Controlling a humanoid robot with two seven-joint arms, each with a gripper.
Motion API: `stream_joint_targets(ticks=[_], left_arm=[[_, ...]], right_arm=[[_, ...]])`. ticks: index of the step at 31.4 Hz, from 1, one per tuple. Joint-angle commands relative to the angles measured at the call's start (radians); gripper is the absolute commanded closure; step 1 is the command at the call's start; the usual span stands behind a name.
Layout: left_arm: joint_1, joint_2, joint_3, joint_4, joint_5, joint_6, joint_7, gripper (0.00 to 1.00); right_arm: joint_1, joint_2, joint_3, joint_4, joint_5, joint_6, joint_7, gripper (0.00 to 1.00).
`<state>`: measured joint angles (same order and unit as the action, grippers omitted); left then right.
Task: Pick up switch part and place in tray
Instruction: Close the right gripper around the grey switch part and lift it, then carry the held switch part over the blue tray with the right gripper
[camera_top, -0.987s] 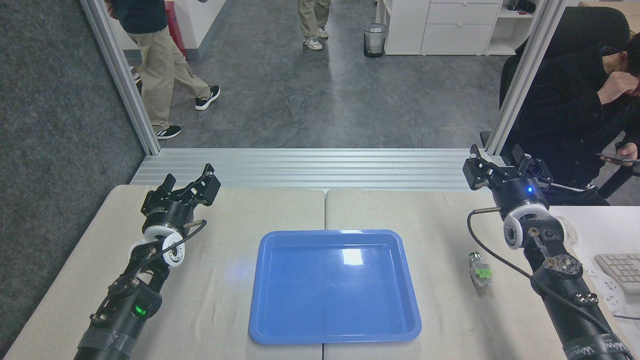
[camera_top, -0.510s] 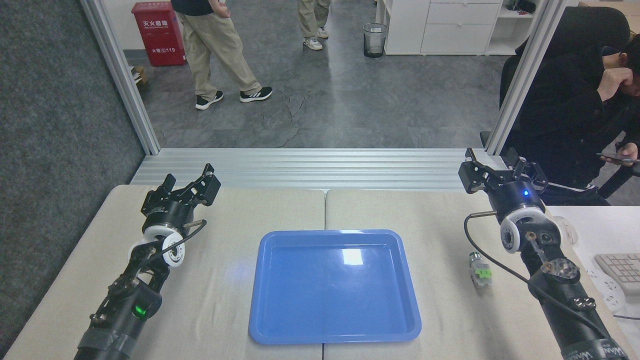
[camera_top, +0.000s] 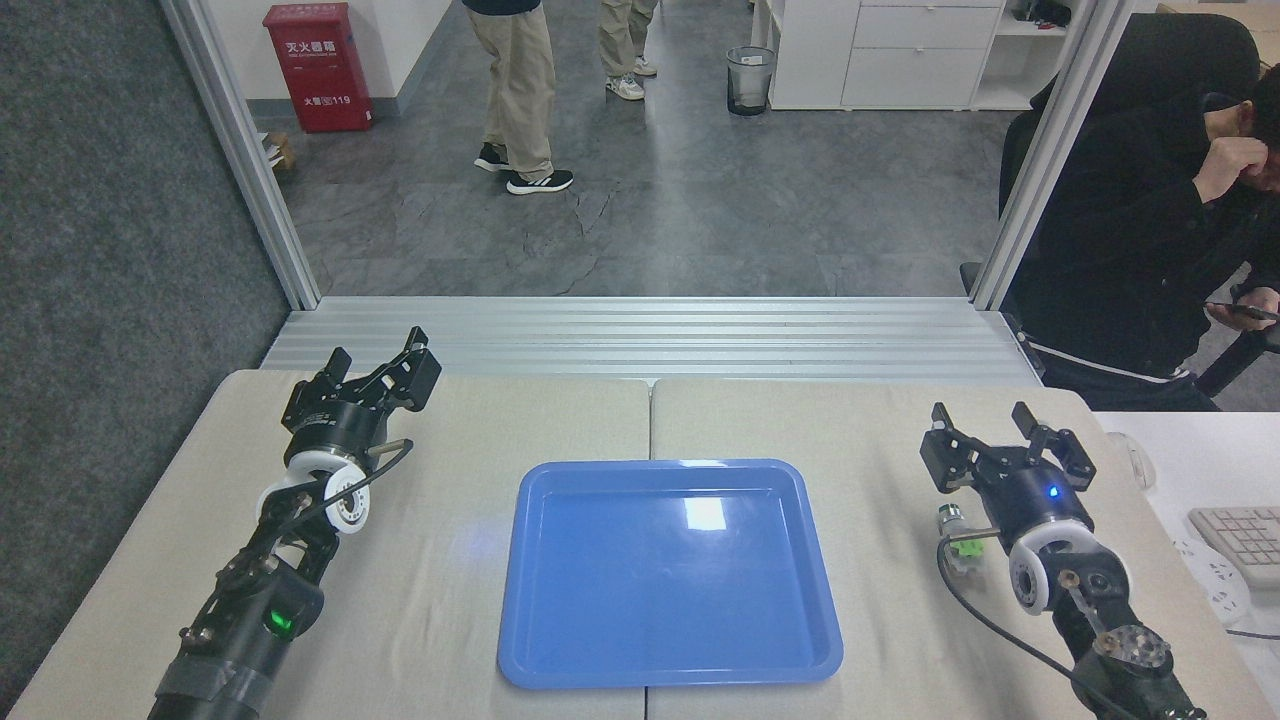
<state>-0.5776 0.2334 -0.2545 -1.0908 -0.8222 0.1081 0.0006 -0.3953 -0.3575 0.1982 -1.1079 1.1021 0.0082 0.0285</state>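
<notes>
right arm pulled back toward the switch part, left arm unchanged

since the last frames the right gripper (camera_top: 1005, 450) has drawn in from the table's far edge and now sits just beyond the switch part (camera_top: 957, 533), fingers spread wide and holding nothing; the part lies on the table (camera_top: 450, 600) right of the empty blue tray (camera_top: 670, 672), partly hidden behind the wrist and cable, only its metal end and green piece showing. the left gripper (camera_top: 385, 375) rests far left, also spread and empty. a walking person (camera_top: 520, 90) has moved right
</notes>
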Motion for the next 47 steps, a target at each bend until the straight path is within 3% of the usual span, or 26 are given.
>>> stream_joint_targets(ticks=[1, 7, 11, 15, 17, 18, 19, 20, 22, 32, 36, 38, 43, 47], left_arm=[[0.001, 0.0, 0.0, 0.0, 0.0, -0.001, -0.001, 0.0], [0.001, 0.0, 0.0, 0.0, 0.0, -0.001, -0.001, 0.0], [0.001, 0.001, 0.0, 0.0, 0.0, 0.001, -0.001, 0.0], [0.001, 0.001, 0.0, 0.0, 0.0, 0.001, -0.001, 0.0], [0.001, 0.0, 0.0, 0.0, 0.0, -0.001, -0.001, 0.0], [-0.001, 0.001, 0.0, 0.0, 0.0, -0.001, -0.001, 0.0], [0.001, 0.0, 0.0, 0.0, 0.0, 0.001, -0.001, 0.0], [-0.001, 0.0, 0.0, 0.0, 0.0, 0.001, -0.001, 0.0], [0.001, 0.0, 0.0, 0.0, 0.0, -0.001, -0.001, 0.0], [-0.001, 0.0, 0.0, 0.0, 0.0, 0.001, 0.001, 0.0], [0.001, 0.0, 0.0, 0.0, 0.0, 0.001, -0.001, 0.0], [-0.001, 0.0, 0.0, 0.0, 0.0, -0.001, -0.001, 0.0], [0.001, 0.0, 0.0, 0.0, 0.0, 0.001, -0.001, 0.0], [0.001, 0.0, 0.0, 0.0, 0.0, -0.001, -0.001, 0.0]], right_arm=[[0.197, 0.064, -0.037, -0.035, -0.079, 0.006, -0.001, 0.06], [0.236, 0.114, -0.033, 0.028, -0.082, 0.006, -0.002, 0.08], [0.237, 0.112, -0.022, 0.062, -0.073, 0.03, -0.002, 0.2], [0.227, 0.104, -0.022, 0.092, -0.068, 0.053, -0.005, 0.25], [0.227, 0.101, -0.022, 0.091, -0.07, 0.05, -0.012, 0.4], [0.225, 0.101, -0.022, 0.088, -0.071, 0.049, -0.013, 0.57], [0.224, 0.103, -0.022, 0.085, -0.071, 0.049, -0.013, 0.79], [0.222, 0.103, -0.022, 0.08, -0.071, 0.05, -0.013, 0.91], [0.22, 0.107, -0.023, 0.062, -0.071, 0.053, -0.013, 1.0], [0.151, 0.109, -0.016, -0.28, -0.065, 0.122, 0.059, 1.0], [0.148, 0.117, 0.124, -0.426, 0.008, 0.13, 0.1, 1.0], [0.141, 0.153, 0.211, -0.473, 0.045, 0.142, 0.108, 1.0], [0.127, 0.314, 0.363, -0.484, 0.136, 0.214, 0.177, 1.0], [0.142, 0.353, 0.47, -0.445, 0.179, 0.246, 0.195, 1.0]])
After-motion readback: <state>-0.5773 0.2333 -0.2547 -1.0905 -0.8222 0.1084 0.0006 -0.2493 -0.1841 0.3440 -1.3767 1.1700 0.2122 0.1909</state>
